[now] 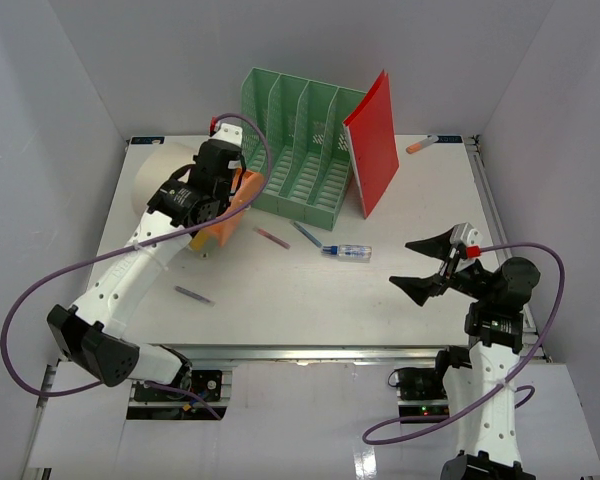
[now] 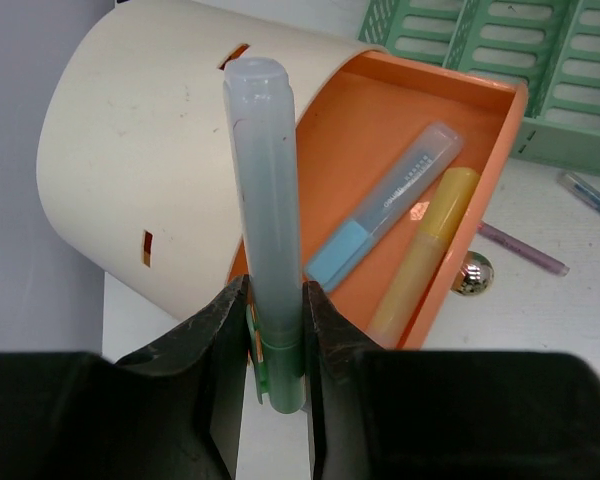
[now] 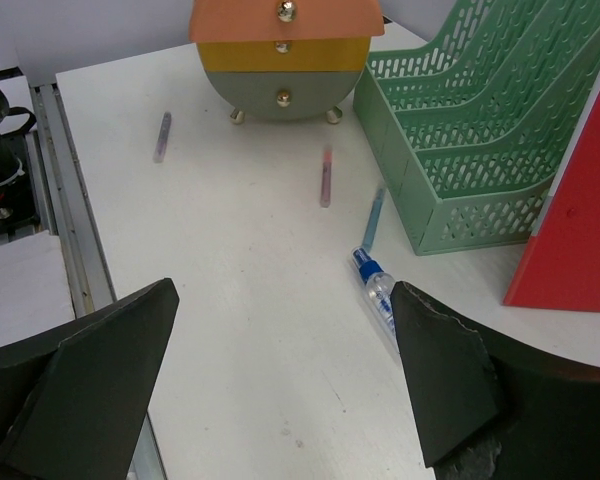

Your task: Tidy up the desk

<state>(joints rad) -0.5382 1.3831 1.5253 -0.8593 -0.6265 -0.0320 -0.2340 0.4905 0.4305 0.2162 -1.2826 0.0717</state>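
White walls (image 1: 80, 80) box in the white counter (image 1: 310, 300), which spans nearly the whole top view just beyond the arm bases, with a metal rail along its near edge.

Far centre: green file rack (image 1: 295, 150), with a red folder (image 1: 375, 140) leaning on its right end. Far left: beige round drawer unit (image 2: 150, 170), its orange drawer (image 2: 400, 110) pulled open.

Left claw (image 2: 273, 300) is closed down to a narrow gap, pinching a pale green marker (image 2: 265, 180) near its lower end. The marker points out over the open drawer. Inside the drawer are a blue highlighter (image 2: 380, 215) and a yellow highlighter (image 2: 425, 255), side by side.

Right claw (image 1: 401, 263) is spread wide with nothing between the fingers, above the right near part of the counter.

Loose on the counter:
- purple pen (image 1: 193, 295), near left
- pink pen (image 1: 272, 238) and blue pen (image 1: 306, 235), just in front of the rack
- small clear bottle with blue cap (image 1: 348, 251), centre, beside the blue pen
- orange marker (image 1: 421, 144), far right
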